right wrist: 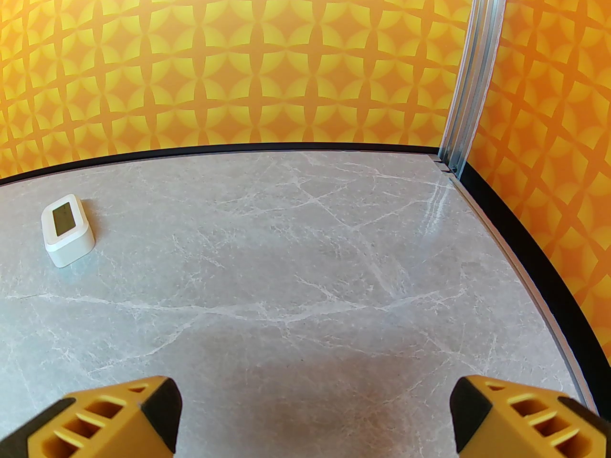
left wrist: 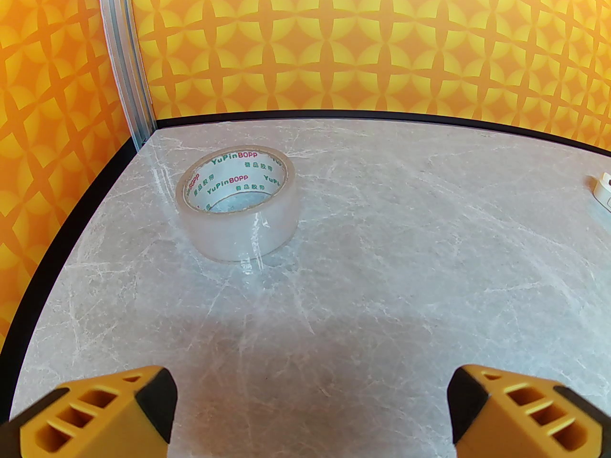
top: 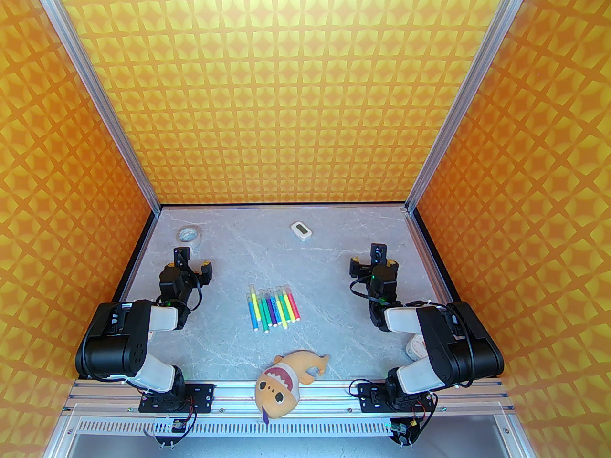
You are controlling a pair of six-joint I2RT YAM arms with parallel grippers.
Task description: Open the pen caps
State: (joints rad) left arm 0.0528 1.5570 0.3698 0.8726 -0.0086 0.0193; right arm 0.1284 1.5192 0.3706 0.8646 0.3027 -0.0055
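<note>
Eight or so pens lie side by side in a tight row mid-table, between my two arms and well apart from both grippers. Their slim barrels are bright yellow, blue, green, purple and pink, and the pale pen caps sit on their ends, too small to judge further. My left gripper is spread wide and holds nothing, its yellow ribbed fingertips over the grey marble-veined table. Beyond it a glossy clear tape roll lies flat, its core printed "YuPin BOPP" in green and red. My right gripper is equally wide and empty, and a rounded white device with a dark screen rests far to its left. A soft tan plush fish lies at the near edge.
</note>
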